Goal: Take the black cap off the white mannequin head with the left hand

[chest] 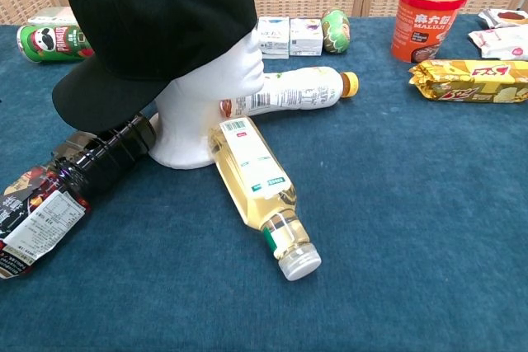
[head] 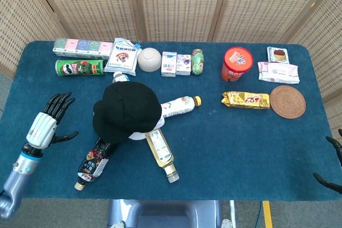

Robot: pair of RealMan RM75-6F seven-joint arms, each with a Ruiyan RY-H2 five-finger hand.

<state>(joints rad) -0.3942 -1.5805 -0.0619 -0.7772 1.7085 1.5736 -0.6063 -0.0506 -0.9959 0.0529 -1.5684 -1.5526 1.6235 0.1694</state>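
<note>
Approach stage, judged from the layout: the left hand (head: 44,126), white-backed with black fingers, hovers over the near-left part of the blue felt-covered surface (head: 240,142) with its fingers spread apart and nothing held. The soft black fabric cap (head: 128,109) is not yet touched; it sits to the hand's right and a little farther from the robot, seated on the smooth white foam-like mannequin head (chest: 210,100), its stiff curved brim (chest: 95,100) drooping toward the robot's left. Between hand and cap lies a dark plastic bottle (head: 93,163) on its side, its end just beside the head's base; a pale yellow clear bottle (head: 162,154) and a white-labelled bottle with an orange lid (head: 179,105) lie against the base on the far side from the hand. The next move would seem to call for carrying the hand rightward and up to the crown or brim, closing on the pliable cloth, and lifting straight off — the light head may tip or drag the bottles. Only dark fingertips of the right hand (head: 332,163) show at the frame's right edge; it is spread open.
</note>
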